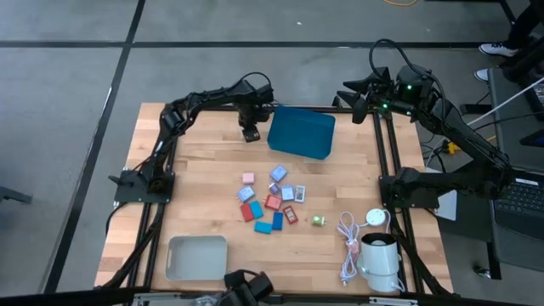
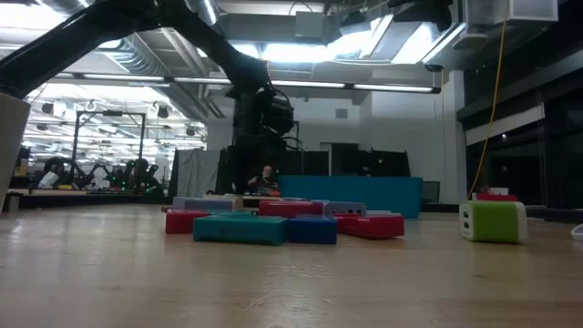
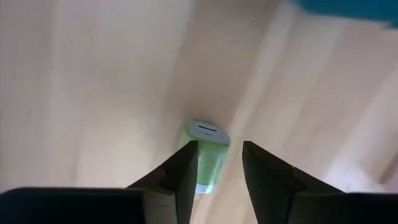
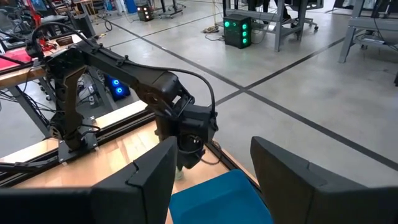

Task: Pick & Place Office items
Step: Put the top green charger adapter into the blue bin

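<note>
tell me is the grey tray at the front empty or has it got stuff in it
Empty. In the high view the grey tray shows only bare floor inside; the office items lie out on the table.

The left gripper (image 3: 217,168) covers part of a green piece (image 3: 205,158), its contact too unclear to judge, and the blue bin (image 4: 221,199) is cut off by the frame edge.

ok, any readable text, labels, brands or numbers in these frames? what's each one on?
None readable in any view.
Small flat pieces on the table: any print too small to make out.
Green piece between the left gripper's fingers: a slot on its pale end face, no lettering.
Blue bin: plain.
White cylinder: no legible marking.
</note>
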Available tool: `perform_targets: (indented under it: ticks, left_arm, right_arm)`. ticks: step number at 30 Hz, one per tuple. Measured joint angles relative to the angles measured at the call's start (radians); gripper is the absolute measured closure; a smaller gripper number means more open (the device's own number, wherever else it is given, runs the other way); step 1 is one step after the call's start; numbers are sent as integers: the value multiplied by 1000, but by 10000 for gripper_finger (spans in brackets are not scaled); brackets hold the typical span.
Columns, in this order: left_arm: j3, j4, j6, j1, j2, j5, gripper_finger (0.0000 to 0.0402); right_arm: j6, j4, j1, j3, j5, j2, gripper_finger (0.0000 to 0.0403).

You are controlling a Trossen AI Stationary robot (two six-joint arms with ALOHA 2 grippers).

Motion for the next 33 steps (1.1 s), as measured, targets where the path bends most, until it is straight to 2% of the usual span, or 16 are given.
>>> perform_targets:
  ticks: [5,9,13,17,27,33]
  left_arm:
    - [82,-15,25,-31,1,21,280]
    - [136,-3,51,-33,0,-40,277]
    - [138,-46,168,-37,0,-163,274]
    - [136,-44,177,-39,0,-149,253]
    - [-24,-23,191,-43,2,-185,151]
    - [-71,32,196,-62,1,-195,135]
  right_arm:
    - [0,0,0,0,0,0,192]
    - [0,0,0,0,0,0,192]
    - [0,0,0,0,0,0,192]
    - [0,0,0,0,-2,0,192]
    - [-3,0,0,0,-76,0,192]
    - [-7,0,0,0,-79,0,192]
